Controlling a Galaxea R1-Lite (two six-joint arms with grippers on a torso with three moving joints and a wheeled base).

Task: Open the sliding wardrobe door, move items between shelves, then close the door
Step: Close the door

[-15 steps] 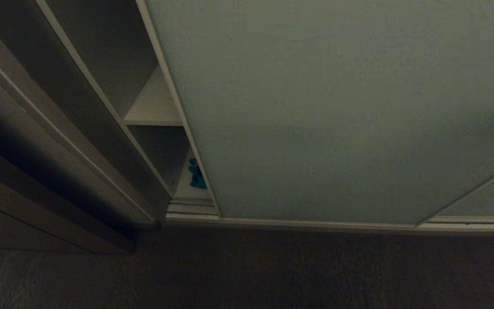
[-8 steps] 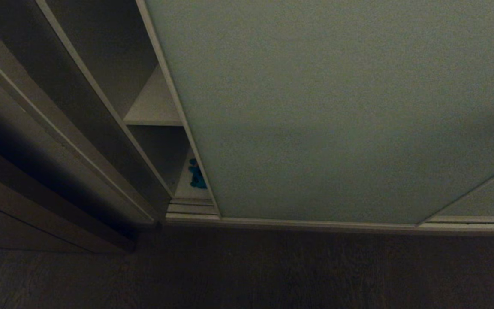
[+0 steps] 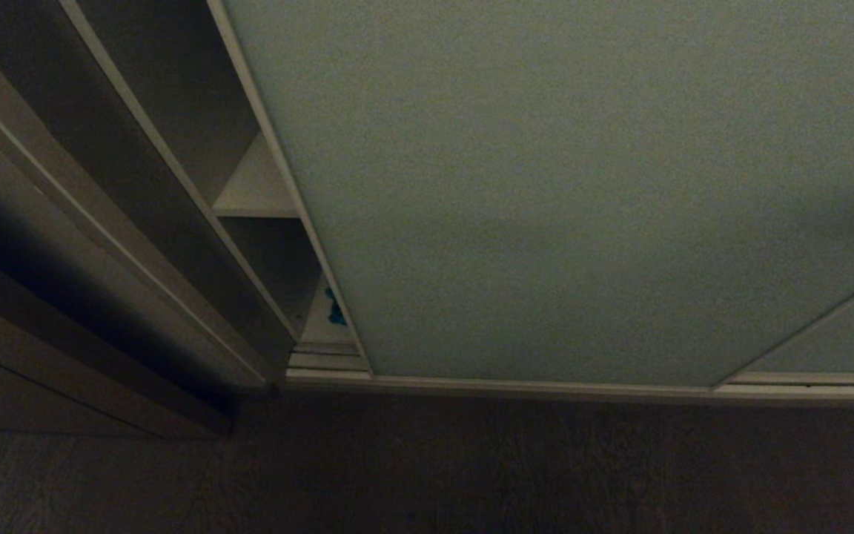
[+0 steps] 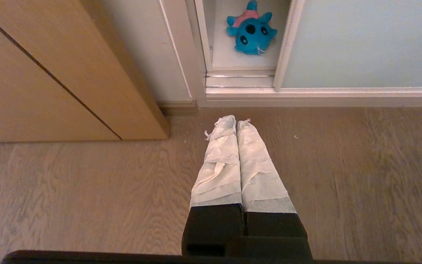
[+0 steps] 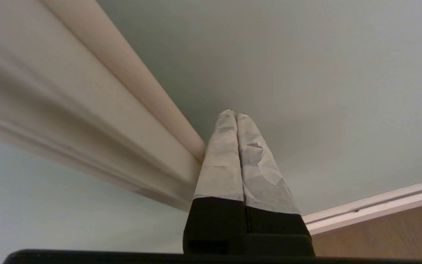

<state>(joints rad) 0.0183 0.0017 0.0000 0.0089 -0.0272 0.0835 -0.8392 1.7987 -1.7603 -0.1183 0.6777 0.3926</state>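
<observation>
- One door (image 3: 583, 185): grey-green panel with a cream edge, fills the head view from 12 to 3 o'clock. Only a narrow gap is open at its left edge.
- Second door panel (image 3: 835, 345), just a corner at 4 o'clock.
- One shelf (image 3: 253, 194) visible in the gap at 10 o'clock.
- Two grippers. Right gripper (image 5: 236, 116): fingers pressed together, empty, tips at the door face just beside its cream edge. Left gripper (image 4: 235, 123): fingers together, empty, low over the floor (image 4: 86, 190).
- One toy (image 4: 250, 29): teal, pink back, on the wardrobe bottom in the gap.
- No readable writing.
</observation>
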